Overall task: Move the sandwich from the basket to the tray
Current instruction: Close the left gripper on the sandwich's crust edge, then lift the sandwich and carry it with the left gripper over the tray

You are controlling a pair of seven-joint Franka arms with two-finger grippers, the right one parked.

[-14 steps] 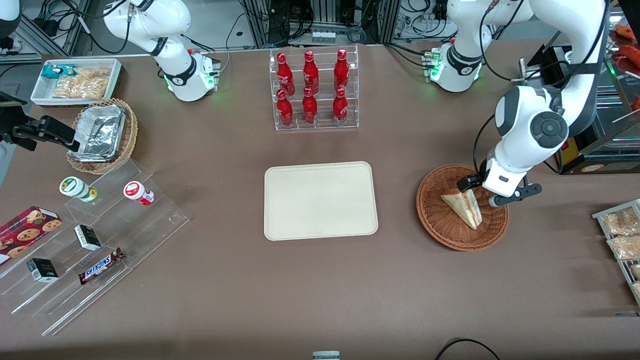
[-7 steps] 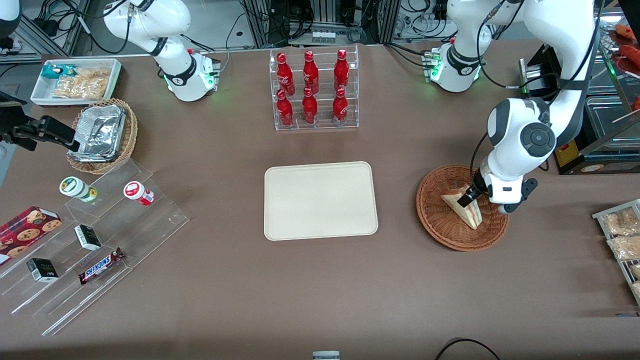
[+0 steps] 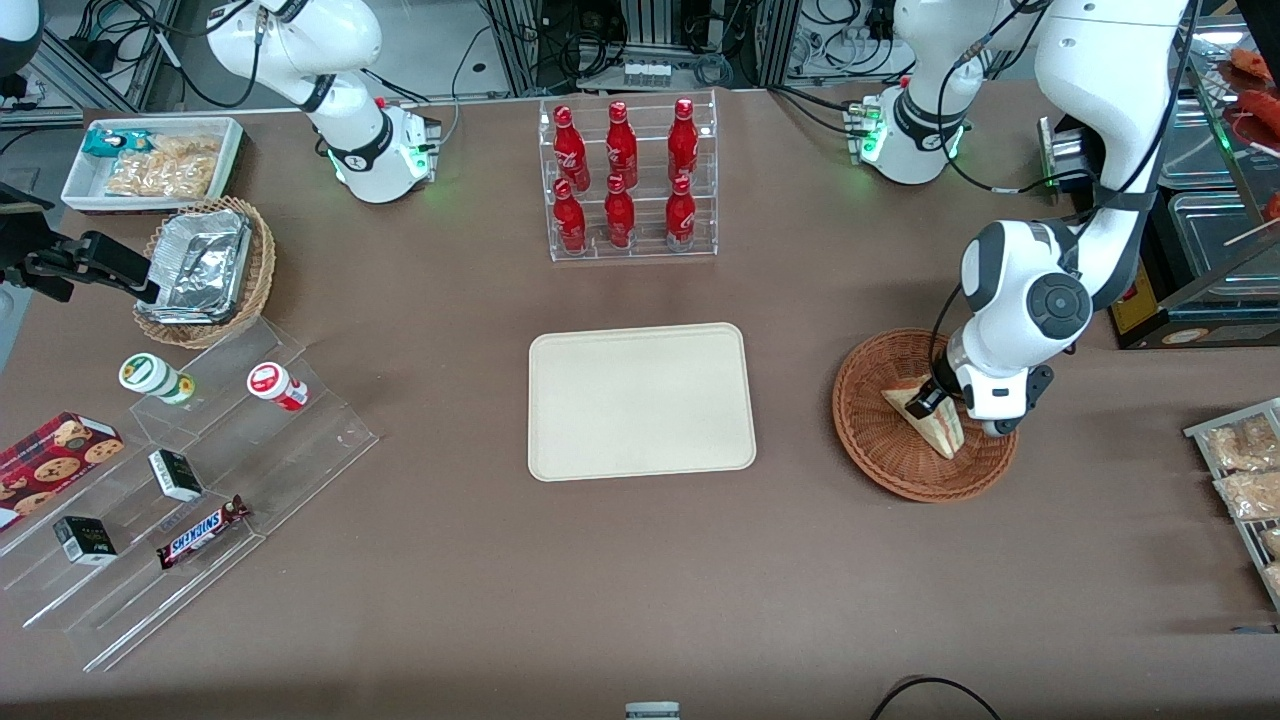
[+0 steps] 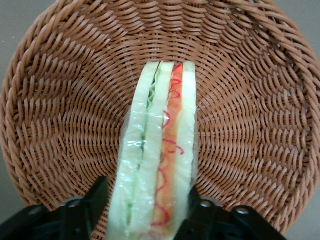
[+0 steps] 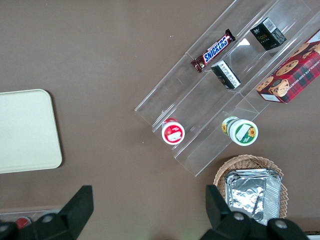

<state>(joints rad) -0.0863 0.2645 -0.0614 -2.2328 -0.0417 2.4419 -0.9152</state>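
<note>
The sandwich (image 3: 938,428), a wedge of white bread with red and green filling, stands on edge in the reddish-brown wicker basket (image 3: 880,455) toward the working arm's end of the table. My left gripper (image 3: 945,405) is down in the basket, open, with one finger on each side of the sandwich's thick end. In the left wrist view the sandwich (image 4: 160,150) runs between the two black fingers (image 4: 95,202); one finger touches the bread and the other stands a sliver off it, with the basket's weave (image 4: 60,100) all round. The cream tray (image 3: 640,400) lies bare at the table's middle.
A clear rack of red bottles (image 3: 630,180) stands farther from the camera than the tray. Bagged snacks (image 3: 1245,470) lie beside the basket at the table's edge. A tan basket with foil containers (image 3: 205,270), a white bin (image 3: 150,165) and acrylic steps (image 3: 190,480) are toward the parked arm's end.
My left gripper has come down from above the basket's rim into the basket, and its fingers now straddle the sandwich. The sandwich has not moved.
</note>
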